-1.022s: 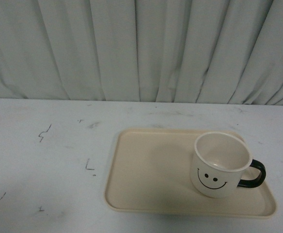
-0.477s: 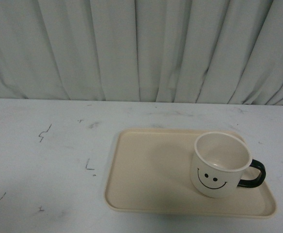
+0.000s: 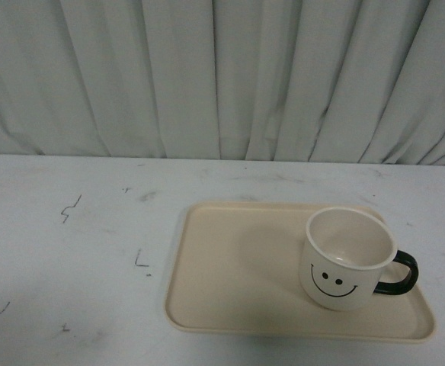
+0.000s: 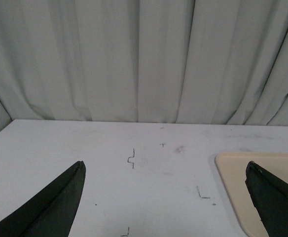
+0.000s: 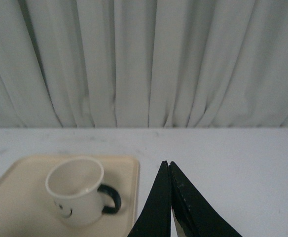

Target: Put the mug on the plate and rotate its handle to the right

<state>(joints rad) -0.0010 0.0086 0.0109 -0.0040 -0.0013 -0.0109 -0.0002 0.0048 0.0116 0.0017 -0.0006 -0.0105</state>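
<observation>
While mug [image 3: 347, 259] sits on plate [image 3: 230, 267] | handle [image 3: 400, 274] pts right

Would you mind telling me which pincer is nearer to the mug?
Right. The right pincer is shut in the air, well clear of the mug on its handle side; the left pincer is open over bare table, beyond the plate.

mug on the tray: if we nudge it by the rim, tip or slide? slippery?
The mug looks wide and squat, standing upright, so it would probably slide rather than tip. Its glossy body suggests a slick grip. The handle sticks out to the right, so an off-centre push would likely spin it on the flat tray.
</observation>
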